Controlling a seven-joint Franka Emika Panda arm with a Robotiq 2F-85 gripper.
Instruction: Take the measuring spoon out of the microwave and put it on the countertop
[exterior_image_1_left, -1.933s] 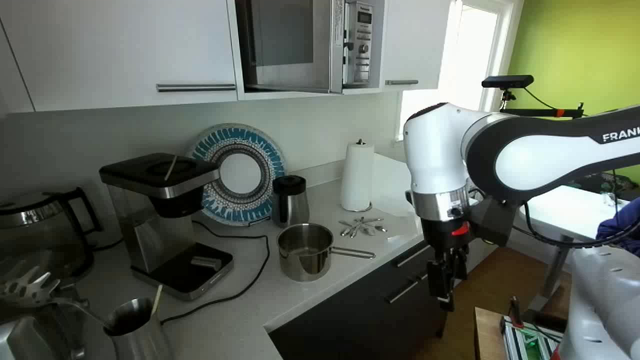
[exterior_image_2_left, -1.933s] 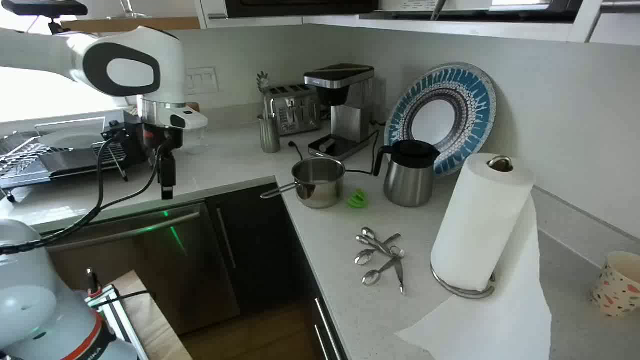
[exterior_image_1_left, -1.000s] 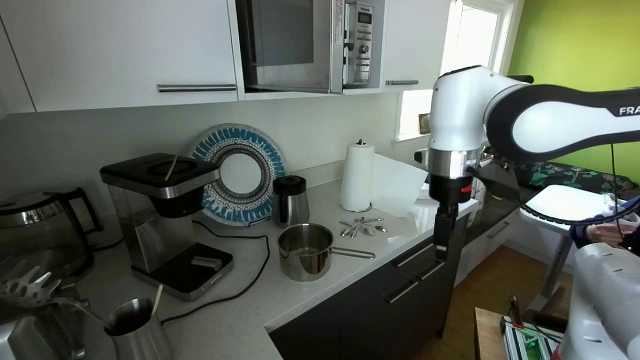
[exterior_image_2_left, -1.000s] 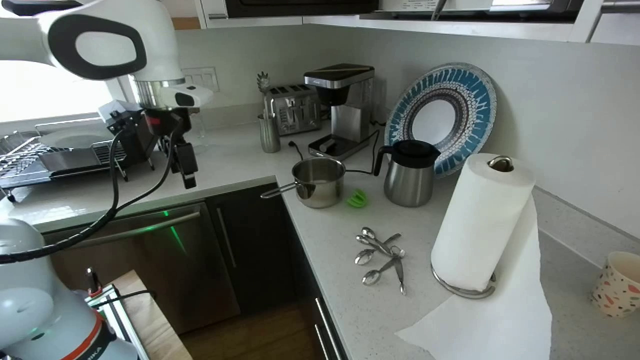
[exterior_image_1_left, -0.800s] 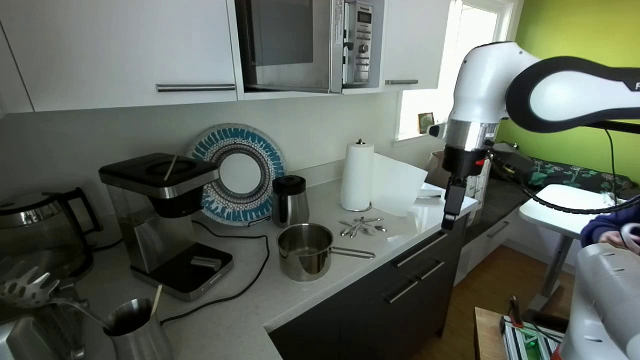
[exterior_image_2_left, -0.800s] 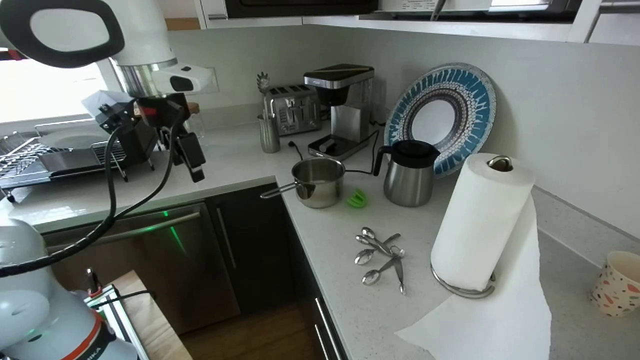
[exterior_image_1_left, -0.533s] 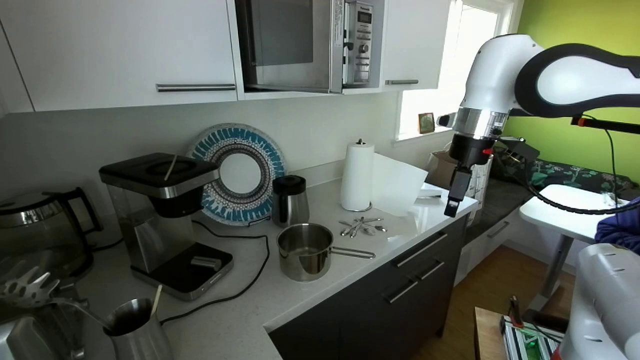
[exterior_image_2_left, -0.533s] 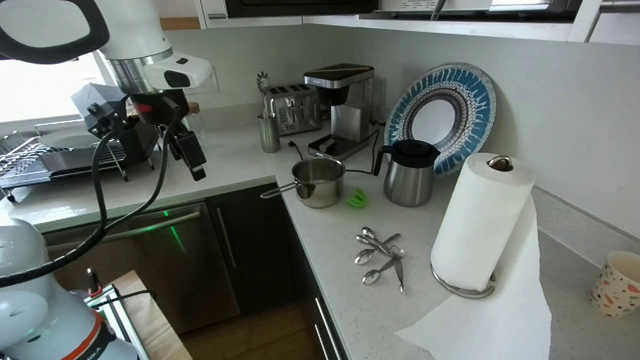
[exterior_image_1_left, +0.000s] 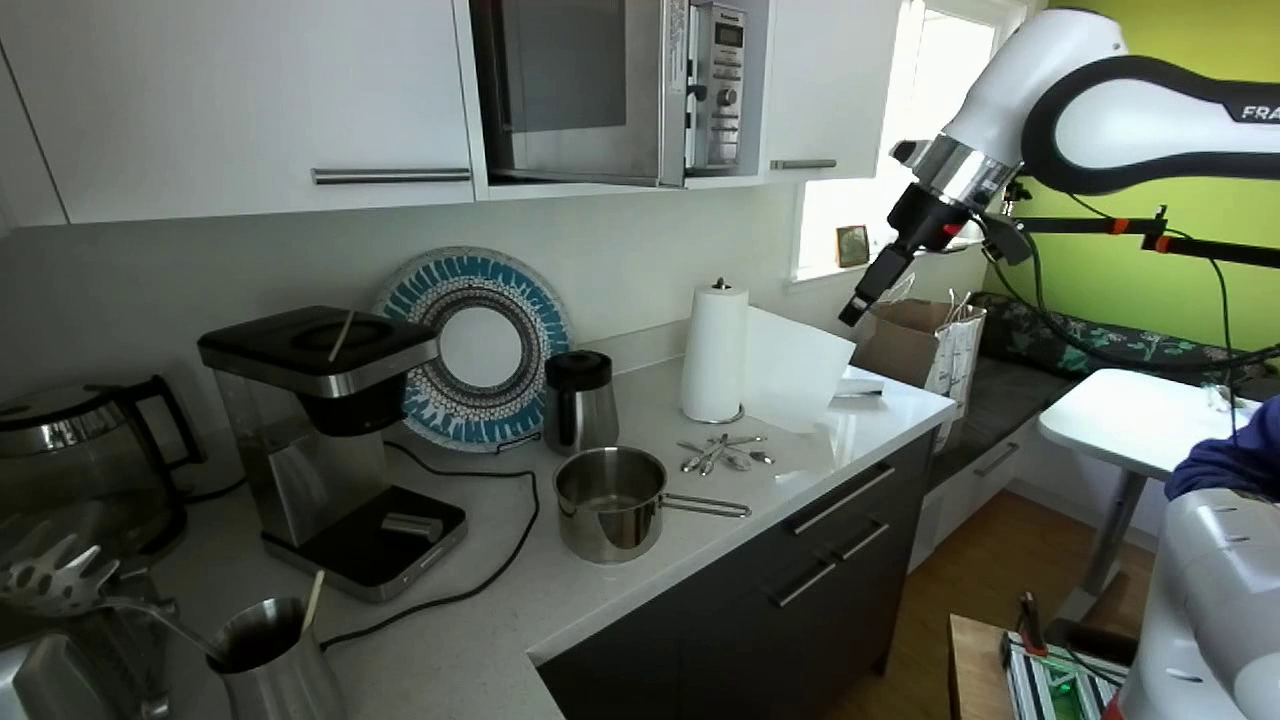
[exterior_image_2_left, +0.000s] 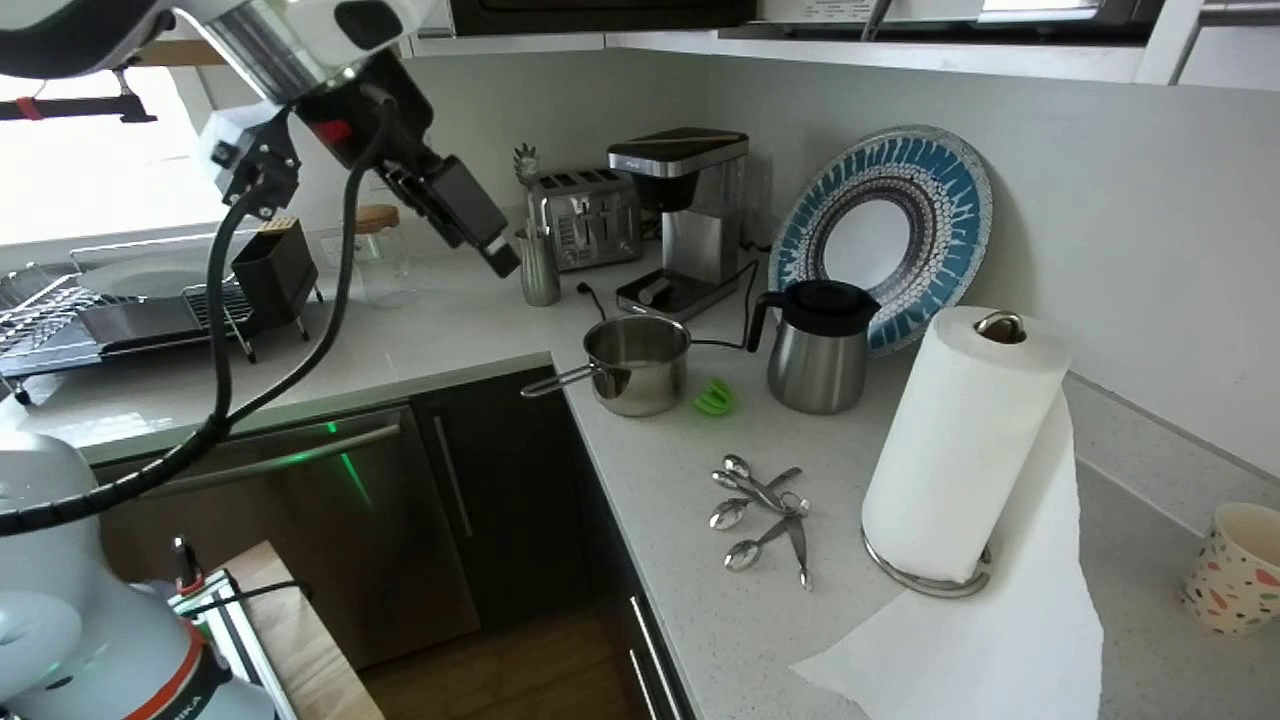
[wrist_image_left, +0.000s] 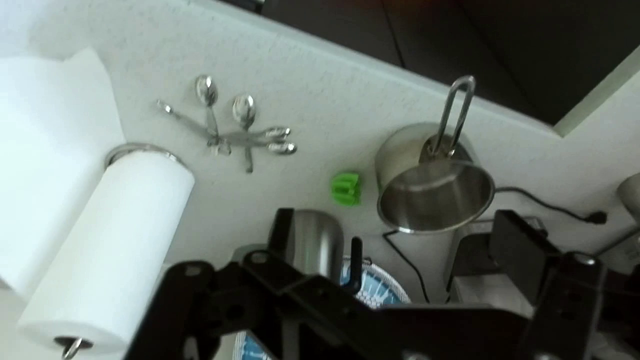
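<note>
1. The boxy silver microwave (exterior_image_1_left: 718, 100) sits above the worktop. In an exterior view its dark glass door (exterior_image_1_left: 570, 70) stands ajar, so opening it looks partly done at least. The inside is hidden.

2. A fan of shiny silver metal spoons (wrist_image_left: 246, 137) lies on the smooth white worktop (exterior_image_1_left: 450, 650), left of the white paper-towel roll (exterior_image_2_left: 965, 445) and nearer than the polished steel saucepan (exterior_image_2_left: 640, 370). They look like measuring spoons, already where the task wants one. I cannot tell whether another is in the microwave.

3. The black two-fingered gripper (wrist_image_left: 393, 217) is spread wide, with nothing held between its fingers, as the wrist view shows. It hangs tilted in the air, well apart from the microwave and touching no spoon.

4. If those spoons are the ones meant, I judge nothing is left. If one remains inside, reaching in, grasping, carrying and setting down are all to do, probably after widening the door gap.
</note>
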